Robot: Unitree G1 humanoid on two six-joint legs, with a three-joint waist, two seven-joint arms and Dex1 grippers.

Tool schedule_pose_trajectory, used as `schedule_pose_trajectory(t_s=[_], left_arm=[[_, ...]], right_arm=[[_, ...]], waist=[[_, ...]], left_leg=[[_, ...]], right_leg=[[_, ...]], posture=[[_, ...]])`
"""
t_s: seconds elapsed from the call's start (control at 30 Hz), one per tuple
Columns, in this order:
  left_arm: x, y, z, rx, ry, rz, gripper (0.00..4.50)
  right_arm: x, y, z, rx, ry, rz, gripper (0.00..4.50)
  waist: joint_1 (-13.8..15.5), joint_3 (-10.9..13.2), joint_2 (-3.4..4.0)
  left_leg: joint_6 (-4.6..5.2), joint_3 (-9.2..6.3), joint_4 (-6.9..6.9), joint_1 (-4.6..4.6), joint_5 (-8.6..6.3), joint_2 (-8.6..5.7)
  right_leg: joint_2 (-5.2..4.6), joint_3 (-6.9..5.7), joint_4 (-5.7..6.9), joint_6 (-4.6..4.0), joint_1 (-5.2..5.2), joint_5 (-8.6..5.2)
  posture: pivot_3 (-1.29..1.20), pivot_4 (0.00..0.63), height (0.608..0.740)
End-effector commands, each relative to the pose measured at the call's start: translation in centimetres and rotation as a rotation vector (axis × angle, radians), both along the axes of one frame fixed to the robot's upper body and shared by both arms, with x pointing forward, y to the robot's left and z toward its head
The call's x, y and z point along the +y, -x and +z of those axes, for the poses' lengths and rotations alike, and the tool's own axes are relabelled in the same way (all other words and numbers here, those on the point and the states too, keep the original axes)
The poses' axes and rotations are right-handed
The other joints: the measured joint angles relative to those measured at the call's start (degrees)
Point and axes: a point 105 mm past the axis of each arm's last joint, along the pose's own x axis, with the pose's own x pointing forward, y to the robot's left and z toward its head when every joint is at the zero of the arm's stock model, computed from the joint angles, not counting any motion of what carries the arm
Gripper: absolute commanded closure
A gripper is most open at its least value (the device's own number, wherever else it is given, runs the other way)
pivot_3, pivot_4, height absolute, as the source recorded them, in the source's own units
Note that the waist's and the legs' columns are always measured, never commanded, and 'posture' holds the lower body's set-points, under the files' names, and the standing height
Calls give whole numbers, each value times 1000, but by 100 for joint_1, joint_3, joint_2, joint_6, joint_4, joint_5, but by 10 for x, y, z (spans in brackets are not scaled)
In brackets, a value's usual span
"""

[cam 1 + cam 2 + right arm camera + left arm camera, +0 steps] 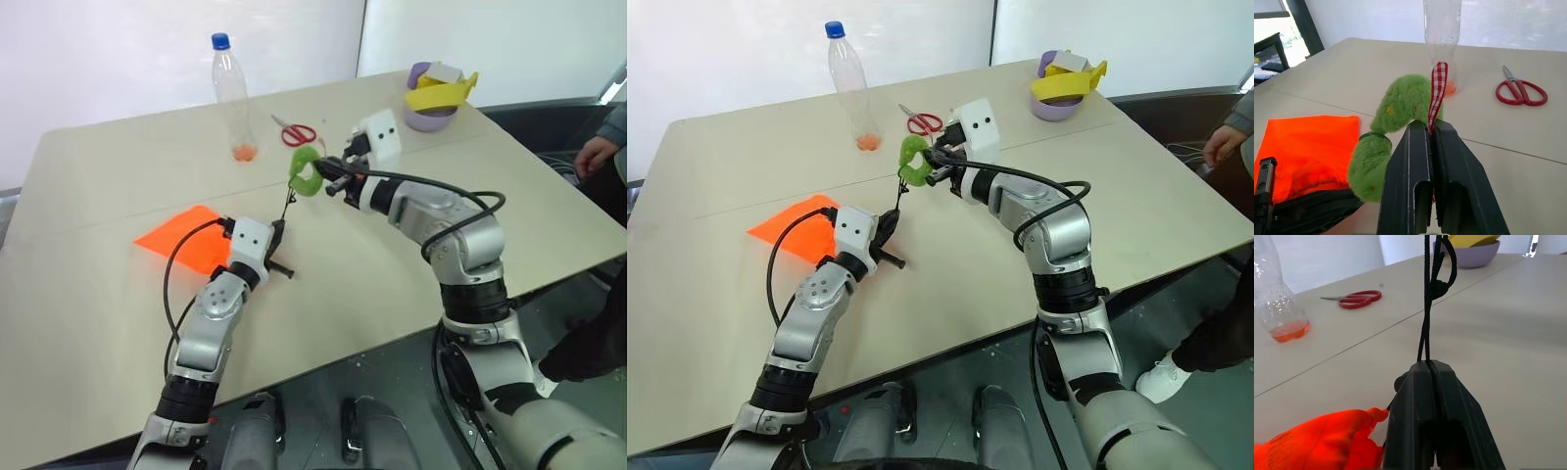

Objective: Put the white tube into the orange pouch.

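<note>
From the head, the orange pouch (186, 238) lies flat on the worktop (118, 166), on the robot's left side. The left gripper (277, 238) sits just beside the pouch's near corner, and its two black fingers are pressed together on the thin black cord (288, 204). The cord runs up from there to a fuzzy green tag (307, 173), which hangs in the air above the worktop. The right gripper (331, 179) is squeezed tight at that green tag and holds it up. Farther back stand a clear bottle (231, 96) with a blue cap and a little orange drink at the bottom, red scissors (298, 132) lying flat, and a purple bowl (429, 111) with yellow things in it. A person's hand (594, 157) rests at the far right edge. In the left wrist view, the left gripper's fingers are closed on the black cord (1426, 323), which goes straight up to a knot, and the orange pouch (1322, 443) is bunched up right beside the fingers. In the right wrist view, the right gripper's fingers are shut on a small red and white checked ribbon (1438, 93) that is fixed to the green tag (1386, 134), and the orange pouch (1303, 147) lies on the worktop below. I cannot see the white tube, so I cannot tell where it is
</note>
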Motion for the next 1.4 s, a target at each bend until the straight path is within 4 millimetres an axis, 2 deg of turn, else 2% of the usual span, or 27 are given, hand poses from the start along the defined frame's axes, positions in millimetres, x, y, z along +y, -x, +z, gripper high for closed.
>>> schedule_pose_trajectory(t_s=[0.03,0.1,0.2,0.3,0.4,0.57,0.7,0.93,1.03,1.4], left_arm=[[0,2,14,-52,0,-9,4434],[-5,7,18,-44,73,-91,4434],[-1,10,25,-100,-4,-76,3647],[4,11,26,-130,-65,-38,2176],[9,13,23,-120,-50,-6,672],[13,16,29,-146,-38,1,672],[13,6,17,-105,-92,27,672],[10,-2,16,-121,-122,106,672],[3,-5,14,-103,-105,84,672],[1,-10,7,-70,-90,114,672]], right_arm=[[-1,6,19,-76,-15,11,4500],[-1,5,19,-79,-15,10,4500],[-1,5,20,-80,-17,10,4500],[-1,5,19,-80,-17,9,4500],[1,5,20,-82,-20,16,4500],[5,4,24,-86,-33,20,4500],[7,4,26,-91,-39,26,4500],[8,4,26,-93,-45,26,4500],[9,5,26,-92,-46,28,4500],[7,4,26,-90,-41,22,4500]], waist=[[0,0,0],[-1,0,0],[-2,0,0],[-3,0,0],[-4,0,0],[1,0,0],[2,0,0],[4,0,0],[0,0,0],[2,0,0]], left_leg=[[0,0,0,0,0,0],[0,0,0,0,0,0],[-1,0,0,0,-1,0],[-1,0,-1,0,-1,0],[-1,1,-2,0,-1,1],[-11,0,-2,-1,-7,1],[-11,0,-2,-1,-7,1],[-9,0,-4,-4,-7,0],[-8,0,-3,-4,-7,0],[2,-1,-2,-4,-1,0]], right_leg=[[0,0,0,0,0,0],[0,0,0,0,0,0],[0,0,0,-2,0,1],[0,0,0,-3,-1,1],[-1,0,-1,-8,0,4],[-1,-1,-2,-7,-1,3],[-2,-1,-3,-6,-1,3],[-2,-3,-7,2,0,-1],[-1,-4,-6,-5,-1,4],[-1,-4,-6,-5,0,4]], posture=[[0,150,740],[0,150,740],[0,150,740],[0,150,740],[0,150,740],[0,150,740],[0,150,740],[0,150,740],[0,150,740],[0,150,740]])
